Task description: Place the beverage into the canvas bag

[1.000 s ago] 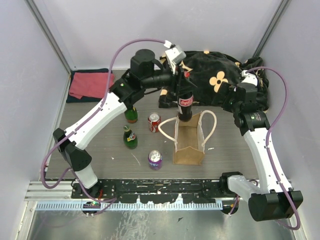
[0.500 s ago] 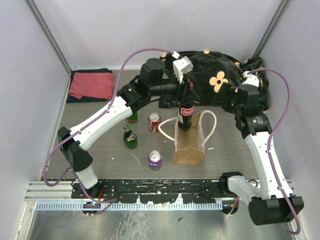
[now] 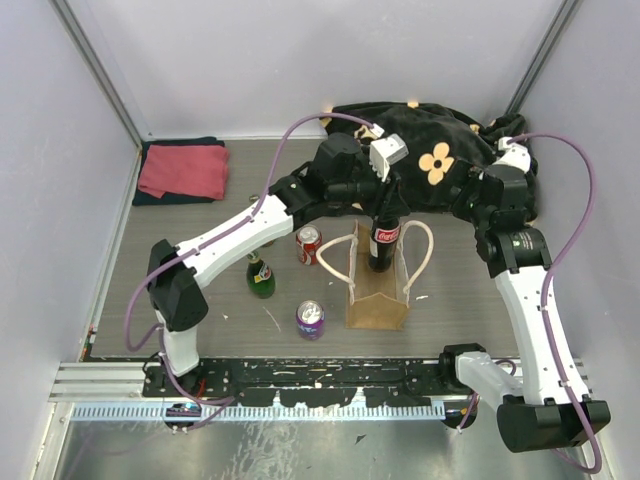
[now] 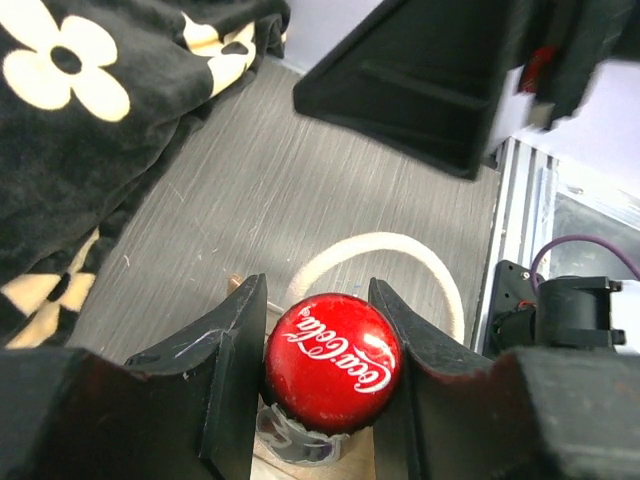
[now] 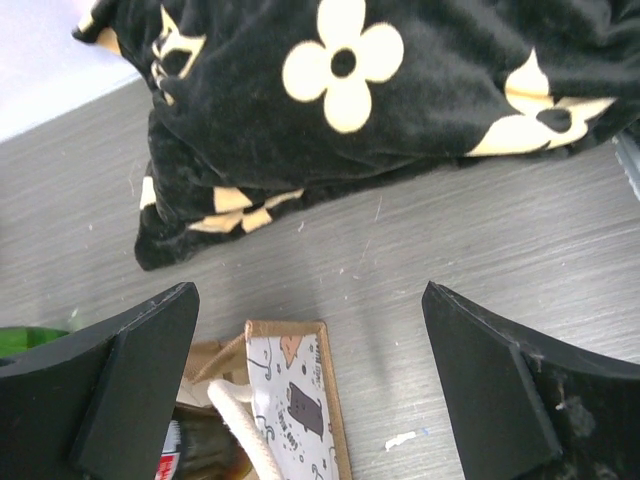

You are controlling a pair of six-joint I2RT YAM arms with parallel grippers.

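Over the bag (image 3: 377, 300) mouth, at its 12 o'clock edge: bottle (image 3: 381, 245) hangs upright. The left gripper (image 4: 318, 368) has its jaws clamped on the neck at the very top. The bottle's base looks at or just inside the opening; depth can't be read from above.

Step in hand, as judged: lowering it in.
- Go straight down with the bottle vertical.
- Stay between the handles (image 4: 375, 240) so the base doesn't snag a loop or the far wall.
- The bag is light paper and will likely fold or slide if pushed sideways.
- Release only once the base sits on the bottom.

Left arm stretches long from its base at 7 o'clock, wrist pitched down over the bag. Right gripper (image 5: 318, 390) is wide and empty, hovering at the bag's 2 o'clock beside the blanket (image 5: 450, 110). It looks down at the rim, well placed to steady it.
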